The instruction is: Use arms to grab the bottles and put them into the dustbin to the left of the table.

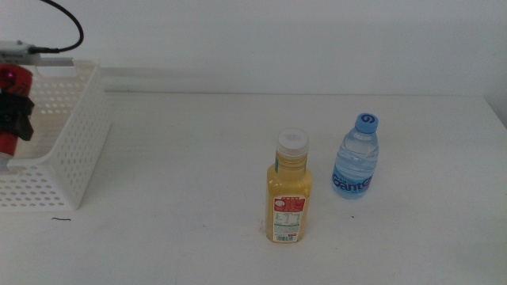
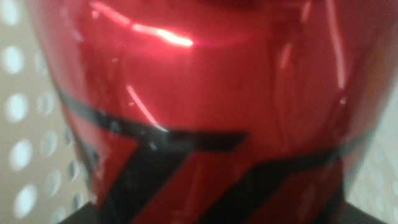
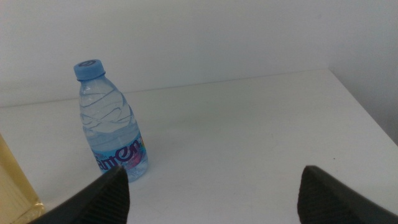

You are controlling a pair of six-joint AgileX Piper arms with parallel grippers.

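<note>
At the far left of the middle view my left gripper [image 1: 16, 112] is shut on the red soda can [image 1: 11, 81] and holds it inside the white perforated dustbin [image 1: 79, 150]. In the left wrist view the can [image 2: 205, 106] fills the frame, with the dustbin wall [image 2: 25, 124] behind it. The yellow juice bottle [image 1: 289, 194] with a white cap stands upright mid-table. The clear water bottle [image 1: 356, 158] with a blue cap stands just right of it. My right gripper [image 3: 217, 199] is open, apart from the water bottle [image 3: 111, 124], and is out of the middle view.
The white table [image 1: 174, 237] stretches bare between the dustbin and the two standing bottles. A black cable [image 1: 67, 20] loops above the dustbin. An edge of the yellow juice bottle [image 3: 13, 186] shows in the right wrist view.
</note>
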